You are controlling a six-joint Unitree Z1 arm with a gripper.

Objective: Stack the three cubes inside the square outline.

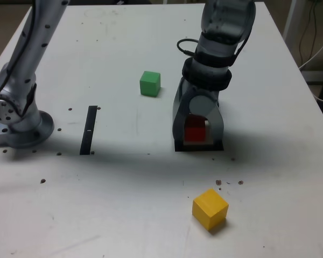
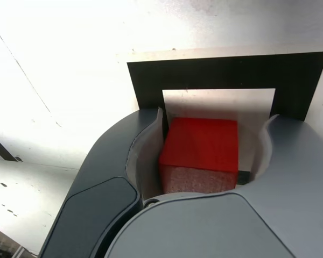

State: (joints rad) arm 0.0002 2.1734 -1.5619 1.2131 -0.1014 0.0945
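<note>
My claw pinches the red cube low over the square outline, so I judge I should centre it on the white middle and set it flat before letting go.

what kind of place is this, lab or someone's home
Most likely a robotics lab bench: a plain white table, a robot arm's end effector around a red cube, and cables trailing beside the table.
</note>
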